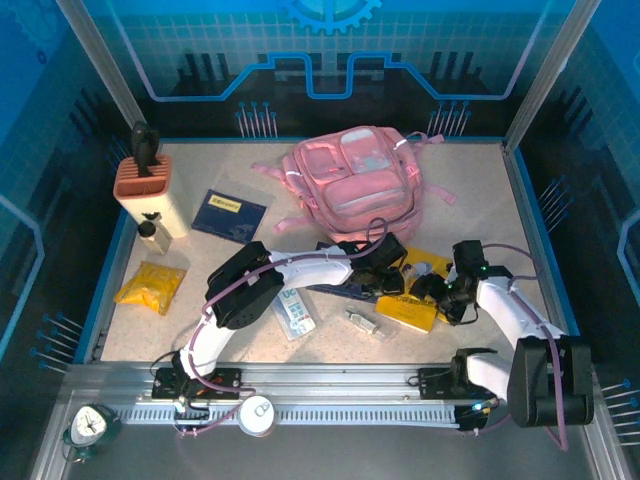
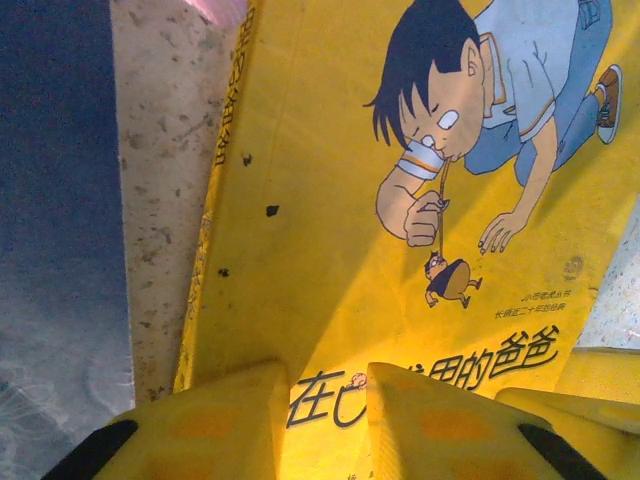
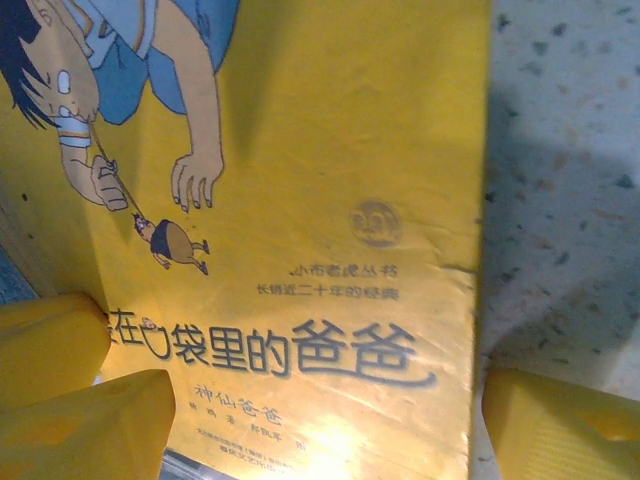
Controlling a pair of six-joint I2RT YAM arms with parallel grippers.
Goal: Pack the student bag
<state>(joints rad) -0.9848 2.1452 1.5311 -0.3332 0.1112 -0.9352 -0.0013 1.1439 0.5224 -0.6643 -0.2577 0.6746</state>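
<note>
The student bag (image 1: 350,180), a pink backpack with pale pockets, lies at the back centre of the table. In front of it a yellow book (image 1: 405,313) with a cartoon cover (image 2: 420,180) (image 3: 330,200) lies flat between both grippers. My left gripper (image 1: 385,272) (image 2: 327,385) hovers close over the cover near the spine, jaws a narrow gap apart with the printed title showing between them. My right gripper (image 1: 437,292) (image 3: 325,400) stands open wide at the book's other side, one finger (image 3: 110,425) over the cover and the other finger (image 3: 560,430) just off the book's edge.
At the left stand an orange-topped pen holder (image 1: 150,185) and a small bottle (image 1: 152,232). A blue booklet (image 1: 228,215), a yellow packet (image 1: 150,287), a white-blue packet (image 1: 297,312) and a small clear item (image 1: 362,322) lie on the table. A clock (image 1: 88,425) sits on the front rail.
</note>
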